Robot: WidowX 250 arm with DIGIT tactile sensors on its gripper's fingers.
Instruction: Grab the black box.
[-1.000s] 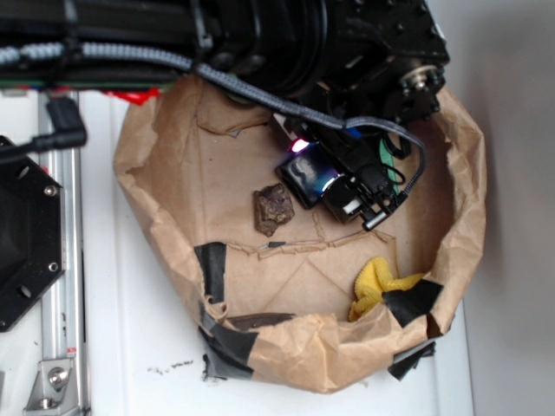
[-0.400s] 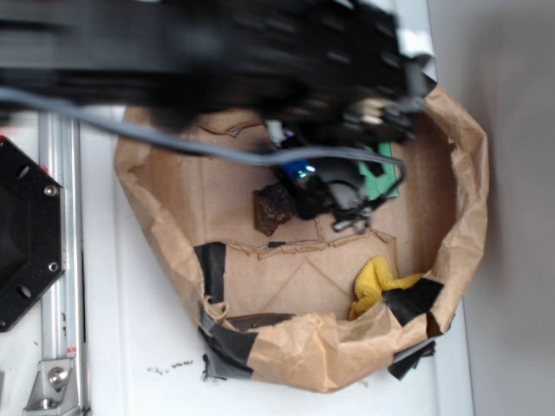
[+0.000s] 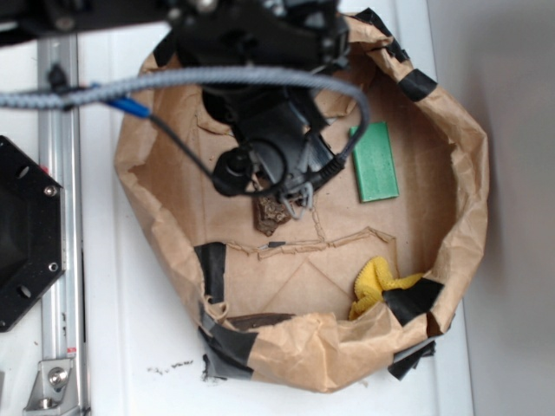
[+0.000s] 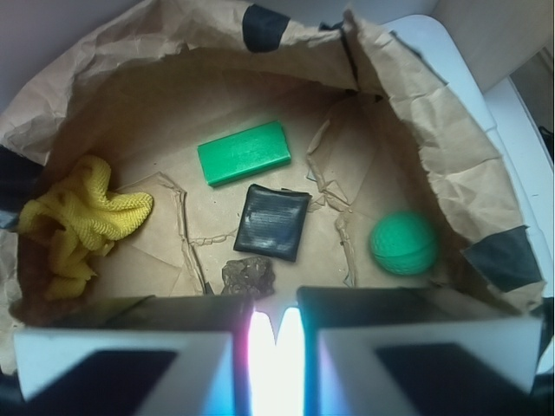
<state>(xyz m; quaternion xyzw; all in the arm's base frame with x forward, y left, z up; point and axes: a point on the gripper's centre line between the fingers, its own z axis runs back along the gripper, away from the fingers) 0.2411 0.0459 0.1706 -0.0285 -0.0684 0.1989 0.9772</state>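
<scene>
Nothing is held between the fingers (image 4: 121, 368), which are seen set apart at the bottom of the wrist view. The black box (image 4: 272, 222) lies ungrasped on the brown paper (image 4: 373, 130), between the green block (image 4: 244, 152) and the brown lump (image 4: 248, 274). The grasp is judged wholly undone. The gripper (image 4: 276, 360) is poised above, pointed down.
</scene>
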